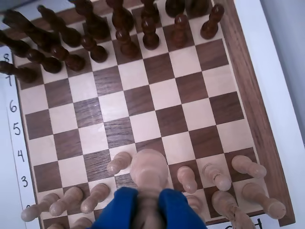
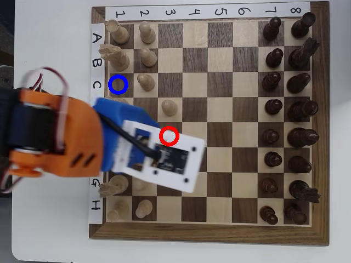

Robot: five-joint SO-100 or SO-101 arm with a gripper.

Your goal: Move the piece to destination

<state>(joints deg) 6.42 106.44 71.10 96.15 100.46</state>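
Observation:
In the wrist view the piece (image 1: 148, 166), pale cream with a rounded knob head, stands large at the bottom centre. My gripper (image 1: 148, 202) is shut on its slim body, with a blue finger (image 1: 121, 206) on each side. In the overhead view the white camera plate (image 2: 167, 156) and the blue and orange arm (image 2: 49, 134) hide both the gripper and the piece. The destination (image 2: 118, 84), a dark square with a blue ring at C1, lies empty above and left of the arm's blue part. It is partly in the wrist view.
Other pale pieces (image 1: 119, 163) crowd both sides of the gripper; one pale pawn (image 2: 170, 107) stands just above the red ring (image 2: 169, 135). Dark brown pieces (image 2: 285, 109) fill the board's right columns in the overhead view. The middle squares (image 1: 157, 105) are bare.

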